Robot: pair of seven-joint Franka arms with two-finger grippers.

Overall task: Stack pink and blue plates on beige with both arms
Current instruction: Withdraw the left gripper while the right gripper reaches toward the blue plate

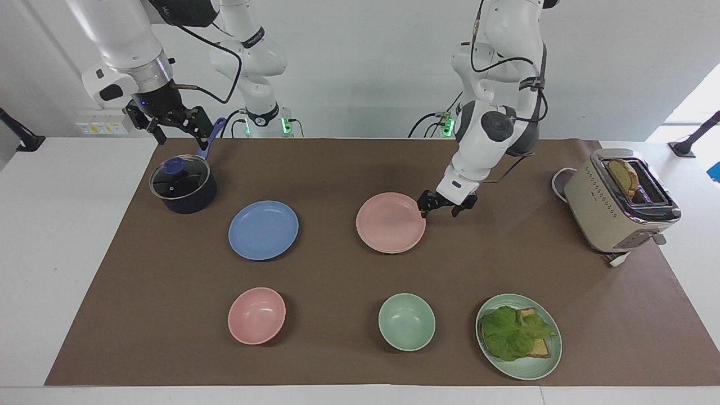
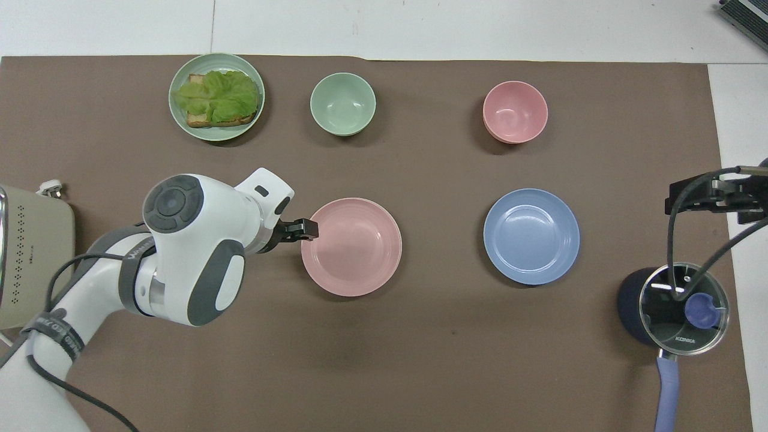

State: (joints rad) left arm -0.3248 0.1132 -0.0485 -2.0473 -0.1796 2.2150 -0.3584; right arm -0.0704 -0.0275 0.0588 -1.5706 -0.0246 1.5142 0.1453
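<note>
- Left gripper [image 1: 447, 205]: positioned low over the brown mat [image 1: 337, 169], just beside the rim of the pink plate [image 1: 391, 222] on the side toward the left arm's end of the tabletop. The fingers are spread apart and hold nothing; the plate rim is clear of them.
- Pink plate: rests flat on the beige plate [image 1: 406, 249], which shows only as a thin pale edge under the pink rim on the side farther from the robots. In the overhead view the pink plate [image 2: 351, 246] covers the beige plate completely.
- Blue plate [image 1: 263, 230]: lies flat on the mat beside the pink plate, toward the right arm's end of the tabletop, well apart from the stack. Nothing touches it.
- Right gripper [image 1: 171, 121]: raised above the tabletop's edge near the dark saucepan [image 1: 183, 184], waiting. The fingers are spread and empty.
- Saucepan: carries a glass lid with a blue knob [image 1: 173, 165].
- Pink bowl [image 1: 256, 315] and green bowl [image 1: 406, 322]: stand farther from the robots than the plates.
- Green plate [image 1: 529, 368]: holds toast and lettuce, beside the green bowl.
- Toaster [image 1: 619, 202]: stands at the left arm's end, with a slice of bread in one slot.
</note>
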